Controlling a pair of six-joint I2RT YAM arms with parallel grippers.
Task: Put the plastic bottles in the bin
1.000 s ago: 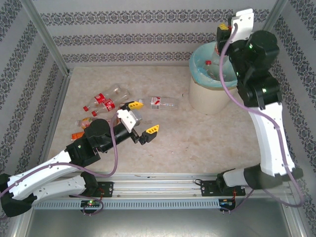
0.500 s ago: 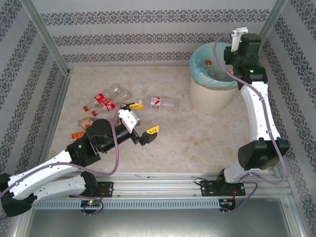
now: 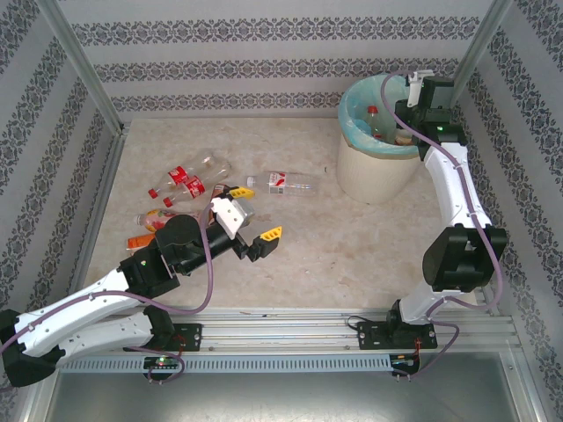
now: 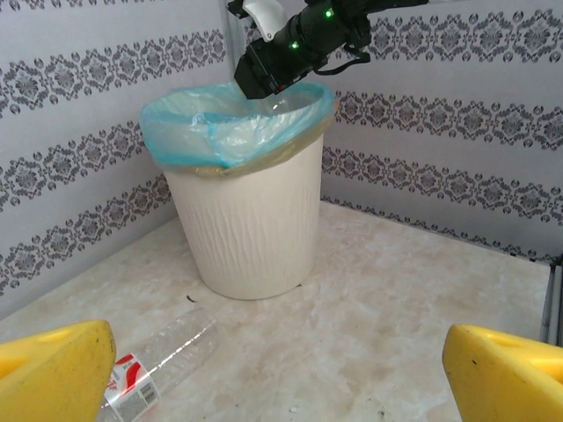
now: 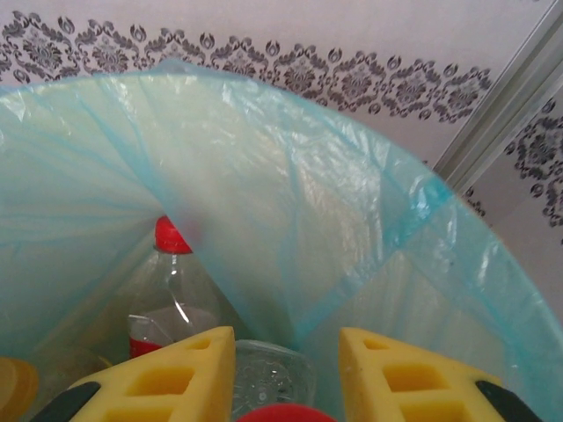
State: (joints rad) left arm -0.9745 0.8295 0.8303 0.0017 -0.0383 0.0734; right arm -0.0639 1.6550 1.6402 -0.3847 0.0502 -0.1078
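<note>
1. Plastic bottles (image 3: 186,178): a loose group lying on their sides on the left part of the marbled surface (image 3: 352,255). Red caps and red labels show among them, with an orange label at the group's near-left edge.
2. Lone bottle (image 3: 288,183): clear, with a red-and-white label, lying on its side between the group and the bin. In the left wrist view it rests on the surface in front of the bin's foot, apart from it.
3. Bin (image 3: 374,171): cream-white with ribbed walls, standing upright near the far right corner. A turquoise liner (image 3: 349,123) is folded over its rim.
4. Binned bottle (image 5: 171,290): red cap uppermost and a red label lower down, leaning against the liner inside the bin.
5. Left end effector (image 3: 260,209): its yellow fingers (image 4: 53,374) stand wide apart with nothing between them. It sits well above the surface just beside the loose group and faces the bin.
6. Right end effector (image 5: 283,352): lowered into the mouth of the bin, below the liner's rim. Its fingers are drawn close and clamped on a held bottle (image 5: 268,374), which is clear, with red showing at its near end.
7. Right arm (image 3: 453,189): reaches from the near edge up to the bin's right side.
</note>
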